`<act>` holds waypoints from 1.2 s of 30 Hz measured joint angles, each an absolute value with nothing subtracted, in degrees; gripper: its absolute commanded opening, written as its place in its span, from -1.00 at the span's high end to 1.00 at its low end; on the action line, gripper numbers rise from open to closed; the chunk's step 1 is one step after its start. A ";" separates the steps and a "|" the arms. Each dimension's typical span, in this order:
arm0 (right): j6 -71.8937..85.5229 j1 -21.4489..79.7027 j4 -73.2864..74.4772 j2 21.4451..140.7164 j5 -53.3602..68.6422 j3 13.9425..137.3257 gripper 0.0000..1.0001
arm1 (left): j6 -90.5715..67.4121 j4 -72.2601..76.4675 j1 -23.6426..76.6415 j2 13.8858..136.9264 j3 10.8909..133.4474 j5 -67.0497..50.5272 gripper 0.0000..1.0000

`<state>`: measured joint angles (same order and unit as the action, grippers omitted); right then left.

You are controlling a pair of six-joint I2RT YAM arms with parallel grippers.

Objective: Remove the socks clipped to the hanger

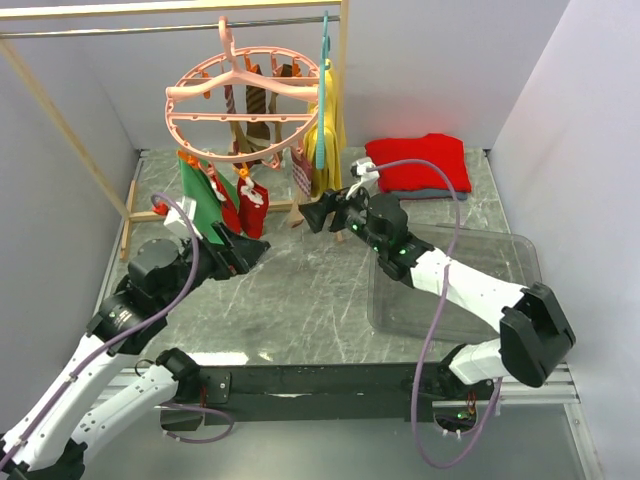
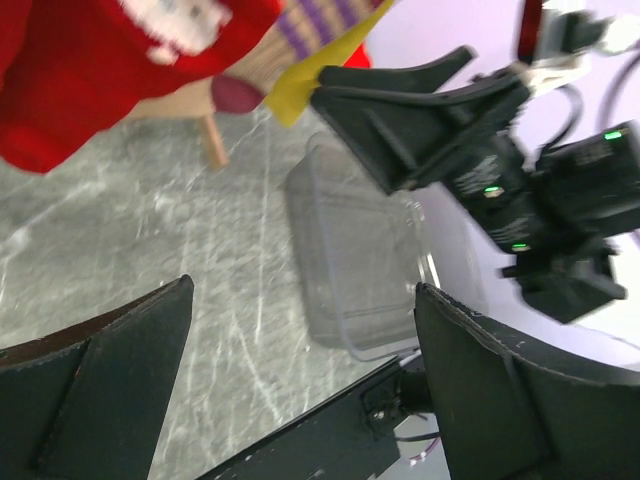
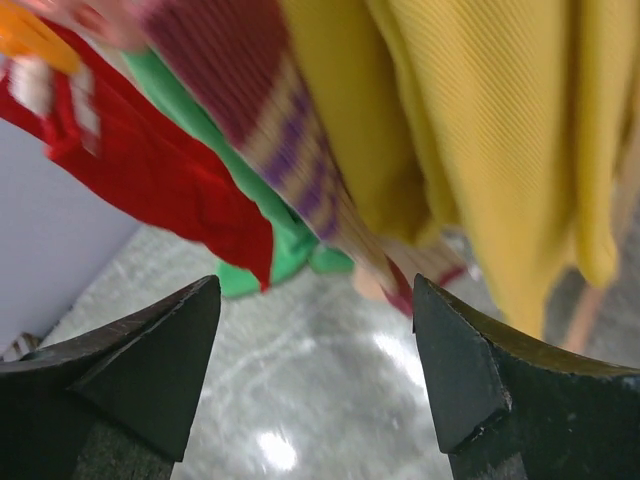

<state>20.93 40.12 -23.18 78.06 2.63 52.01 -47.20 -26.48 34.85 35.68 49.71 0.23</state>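
Salmon-pink plastic forms the hanger (image 1: 245, 100), which hangs from a rail (image 1: 180, 28) above the far edge of the tabletop (image 1: 300, 300), left of centre. Clipped to it are striped socks (image 1: 258, 112) inside the ring, red socks (image 1: 250, 203) dangling lower on its near side, and a pale sock (image 1: 302, 178) on its right, just beside a yellow cloth (image 1: 330, 140) that hangs from a teal hanger (image 1: 323, 90). A green cloth (image 1: 198, 192) hangs to the left of the red socks. The left jaws stand wide and hold nothing; they sit high over the tabletop, close below the red socks, and the left wrist view shows red fabric above them with clear space between. The right jaws are also wide and empty, aimed at the pale sock and the yellow cloth, near both but touching neither. A folded red garment (image 1: 418, 162) lies in the far right corner. A clear bin (image 1: 480, 290) sits along the right edge, partly under the right arm (image 1: 470, 285).
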 measured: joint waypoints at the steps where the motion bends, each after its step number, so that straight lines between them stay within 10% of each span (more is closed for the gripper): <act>1: 20.80 40.32 -25.06 78.81 2.72 52.01 -0.59 | -47.11 -26.48 34.87 35.79 50.46 0.21 -0.94; 9: 19.75 41.28 -32.01 86.32 3.46 53.71 -0.03 | -46.17 -26.55 34.85 36.18 52.77 -0.82 -0.94; 15: 18.48 42.46 -33.01 88.68 3.75 55.24 1.00 | -46.13 -26.33 34.85 38.37 55.96 -2.68 -0.93; 25: 17.63 48.58 -24.25 84.31 -2.52 57.65 1.00 | -42.61 -27.44 34.87 48.71 66.39 -3.22 -0.83; 30: 17.89 50.87 -21.39 80.64 -6.85 57.63 -0.12 | -40.93 -27.55 34.85 54.83 71.59 -3.66 -0.85; 36: 15.92 50.68 -18.76 80.38 -11.84 57.45 -0.39 | -41.15 -26.87 34.85 51.94 69.97 -6.04 -0.86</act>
<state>15.92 50.68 -18.76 80.38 -11.84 57.45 -41.15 -26.87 34.85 51.94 69.97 -6.04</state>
